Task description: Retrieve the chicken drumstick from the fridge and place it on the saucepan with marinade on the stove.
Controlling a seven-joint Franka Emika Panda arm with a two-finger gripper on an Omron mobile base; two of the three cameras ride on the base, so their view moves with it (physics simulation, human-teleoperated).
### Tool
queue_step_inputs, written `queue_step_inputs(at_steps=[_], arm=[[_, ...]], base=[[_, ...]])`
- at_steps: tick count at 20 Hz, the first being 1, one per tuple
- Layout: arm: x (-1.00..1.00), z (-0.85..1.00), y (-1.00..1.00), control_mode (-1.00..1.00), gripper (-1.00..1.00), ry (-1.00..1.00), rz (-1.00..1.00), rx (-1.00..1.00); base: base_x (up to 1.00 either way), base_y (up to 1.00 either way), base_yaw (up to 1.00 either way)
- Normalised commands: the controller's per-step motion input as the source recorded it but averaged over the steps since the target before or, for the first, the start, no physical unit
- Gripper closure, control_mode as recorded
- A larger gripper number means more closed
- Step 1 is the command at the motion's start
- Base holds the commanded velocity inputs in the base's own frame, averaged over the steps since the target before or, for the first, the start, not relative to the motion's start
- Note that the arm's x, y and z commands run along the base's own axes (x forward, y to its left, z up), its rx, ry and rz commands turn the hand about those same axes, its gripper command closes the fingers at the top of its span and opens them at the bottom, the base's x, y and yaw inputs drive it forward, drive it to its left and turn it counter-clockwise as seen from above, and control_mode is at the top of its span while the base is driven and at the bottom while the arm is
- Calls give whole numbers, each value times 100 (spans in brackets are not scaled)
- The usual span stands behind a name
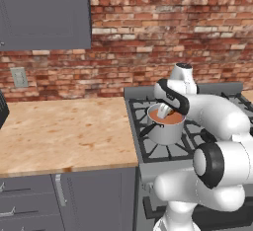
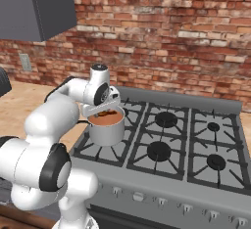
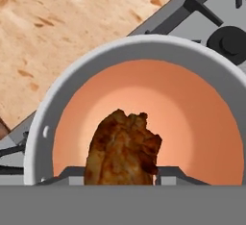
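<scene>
Two fingers tight on the chicken drumstick, above the saucepan's marinade.

The chicken drumstick (dark reddish-brown, lumpy) hangs over the orange-brown marinade in the steel saucepan on the stove's near-left burner.

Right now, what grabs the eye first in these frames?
The white arm bent over the stove, its claw closed on the chicken drumstick directly above the saucepan. In the hand view the brown drumstick hangs in front of the orange marinade inside the pan's steel rim. The pan sits on the front left burner, beside the wooden counter, with a red brick wall behind.
</scene>
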Motion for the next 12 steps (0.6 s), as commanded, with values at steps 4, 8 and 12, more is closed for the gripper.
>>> queue_step_inputs(at_steps=[4,8,12], arm=[[16,-3,0,-100,-100,0,-3,0],[11,0,-3,-100,-100,0,-3,0],[4,0,-7,-100,-100,0,-3,0]], base=[[0,0,0],[0,0,0],[0,0,0]])
